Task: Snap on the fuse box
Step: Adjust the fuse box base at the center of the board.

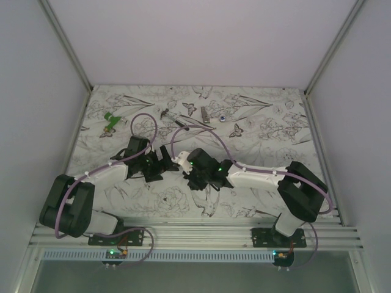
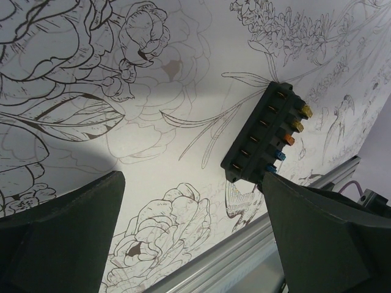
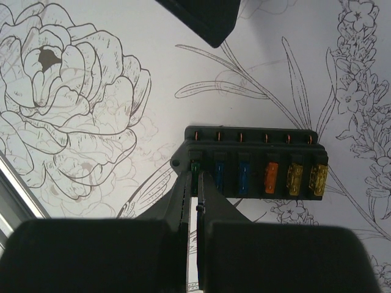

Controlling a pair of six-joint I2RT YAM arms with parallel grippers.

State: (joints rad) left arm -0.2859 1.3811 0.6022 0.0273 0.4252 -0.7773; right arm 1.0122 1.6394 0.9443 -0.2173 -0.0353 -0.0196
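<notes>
The fuse box [image 3: 256, 152] is a flat black box lying on the flower-print mat, with green, blue, orange and yellow fuses in a row. My right gripper [image 3: 197, 244] is shut on the green fuse. The gripper's tips straddle the green fuse [image 3: 195, 168] at the box's left end. My left gripper [image 2: 190, 183] is open and empty. The fuse box [image 2: 259, 137] lies just beyond its right finger [image 2: 324, 238]. In the top view both grippers, left [image 1: 162, 162] and right [image 1: 189, 168], meet at mid-table and hide the box.
A green plastic piece [image 1: 110, 122] lies at the back left. Small metal parts [image 1: 204, 114] and a stick-like piece [image 1: 166, 113] lie at the back centre. An aluminium rail [image 1: 195, 235] runs along the near edge. The left gripper's finger [image 3: 201, 18] hangs just beyond the box.
</notes>
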